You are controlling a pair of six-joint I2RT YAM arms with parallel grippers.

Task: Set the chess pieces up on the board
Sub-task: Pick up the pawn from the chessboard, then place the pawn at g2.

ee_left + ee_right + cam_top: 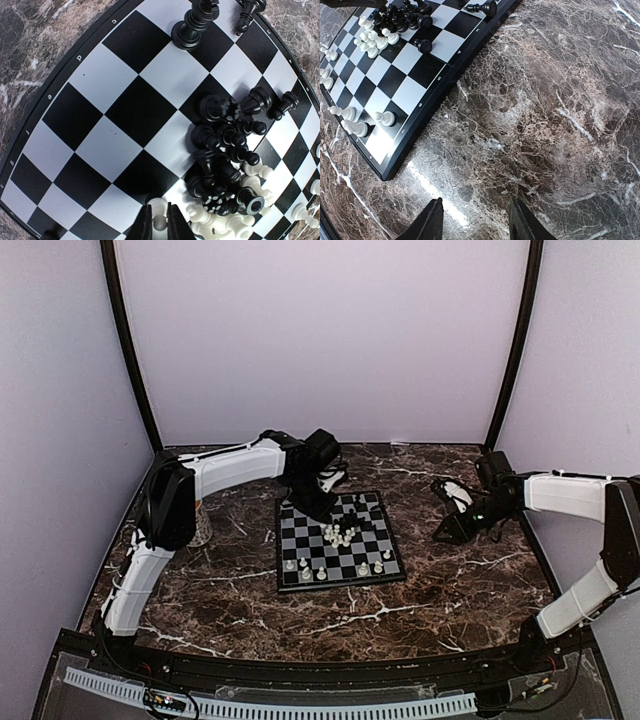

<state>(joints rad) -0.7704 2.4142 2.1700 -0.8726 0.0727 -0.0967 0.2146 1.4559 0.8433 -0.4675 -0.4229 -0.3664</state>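
Note:
The board (300, 538) lies mid-table. A mixed heap of black and white chess pieces (227, 165) lies near its centre, and the heap also shows in the top view (341, 532). My left gripper (159, 222) is over the board's far-left part (312, 502), shut on a white pawn (158, 212) just above a square beside the heap. Two black pieces (192, 27) stand at the far edge. White pieces (305, 570) stand along the near edge. My right gripper (476, 220) is open and empty above bare marble right of the board (427, 70).
The dark marble tabletop (460, 580) surrounds the board. A pale cup-like object (203, 525) sits partly hidden behind my left arm. Purple walls enclose the back and sides, with black posts at the corners.

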